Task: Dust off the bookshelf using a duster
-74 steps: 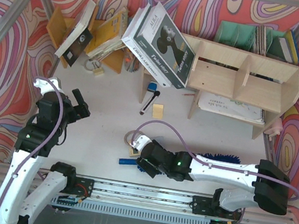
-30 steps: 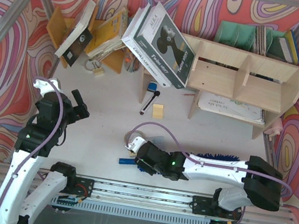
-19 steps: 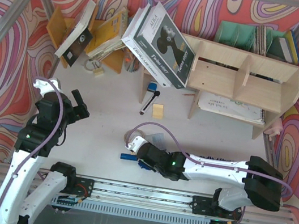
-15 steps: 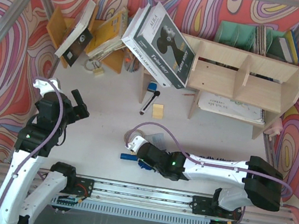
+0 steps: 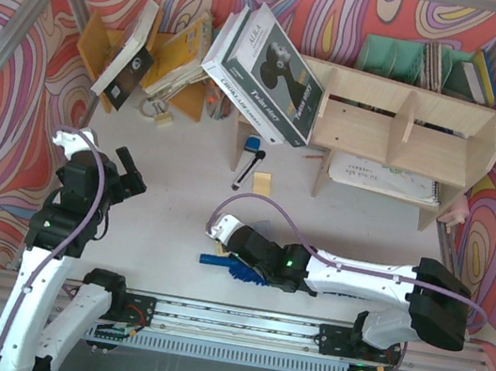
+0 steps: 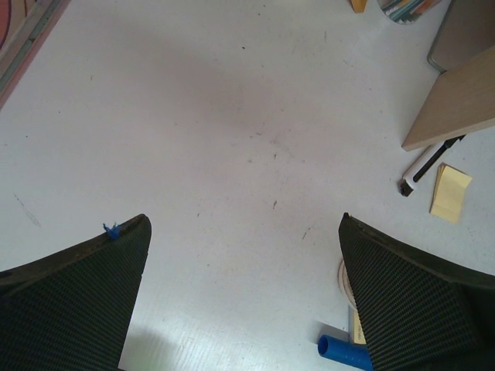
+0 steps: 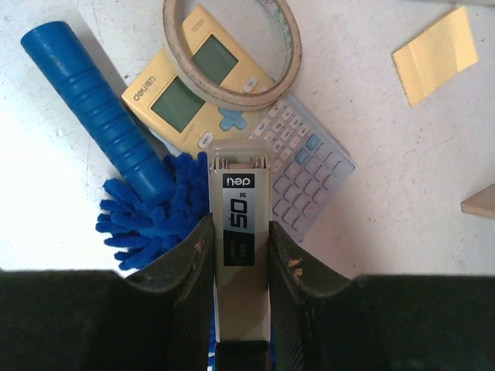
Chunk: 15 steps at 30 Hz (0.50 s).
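The duster lies on the white table beneath my right arm: its blue ribbed handle [image 7: 97, 100] points up-left and its blue fluff [image 7: 151, 220] sits just left of my right gripper [image 7: 240, 228]. That gripper is shut on a cream stapler [image 7: 240, 185], not on the duster. From above, the duster [image 5: 248, 272] shows beside the right gripper [image 5: 236, 244]. The pale plywood bookshelf [image 5: 399, 135] stands at the back right. My left gripper [image 5: 126, 175] hangs open over bare table at the left, its jaws [image 6: 244, 220] wide apart and holding nothing; the duster's handle end [image 6: 340, 352] shows near its right finger.
A yellow calculator [image 7: 232, 116] and a tape ring [image 7: 232, 46] lie just ahead of the stapler. A yellow sticky note [image 5: 261, 184] and a marker [image 5: 247, 168] lie before the shelf. Large books [image 5: 266, 74] lean on the shelf's left end; an orange rack [image 5: 155, 56] stands to the left of the books.
My right jaws have closed in on the stapler, and the gripper has shifted slightly away from the near edge. More blue fluff now shows beside it. The left arm has not moved.
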Each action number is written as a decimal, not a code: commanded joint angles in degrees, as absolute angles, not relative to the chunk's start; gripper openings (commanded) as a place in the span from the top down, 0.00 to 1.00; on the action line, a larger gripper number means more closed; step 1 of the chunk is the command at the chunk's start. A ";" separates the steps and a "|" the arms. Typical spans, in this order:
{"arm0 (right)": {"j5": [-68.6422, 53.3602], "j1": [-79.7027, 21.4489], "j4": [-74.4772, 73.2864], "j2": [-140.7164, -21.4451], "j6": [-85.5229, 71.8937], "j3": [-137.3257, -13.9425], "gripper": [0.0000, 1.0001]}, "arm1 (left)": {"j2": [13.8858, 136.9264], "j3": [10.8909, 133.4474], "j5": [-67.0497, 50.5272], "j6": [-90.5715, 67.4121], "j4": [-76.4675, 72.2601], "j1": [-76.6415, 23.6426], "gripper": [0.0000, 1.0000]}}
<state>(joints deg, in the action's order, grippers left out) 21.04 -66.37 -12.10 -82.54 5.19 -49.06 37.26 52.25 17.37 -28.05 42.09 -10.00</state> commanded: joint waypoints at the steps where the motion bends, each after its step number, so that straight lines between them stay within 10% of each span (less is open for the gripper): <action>1: 23.20 -65.51 -9.84 -80.24 7.95 -52.09 0.71 | 37.44 51.35 16.75 -28.47 41.75 -9.34 0.02; 15: 22.61 -63.53 -8.97 -81.65 10.99 -55.43 0.80 | 36.85 51.36 17.64 -28.64 42.10 -9.07 0.02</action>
<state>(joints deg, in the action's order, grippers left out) 21.02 -63.81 -12.01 -82.46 9.23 -51.83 37.34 52.25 17.21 -28.08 42.09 -9.43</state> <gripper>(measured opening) 0.335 0.985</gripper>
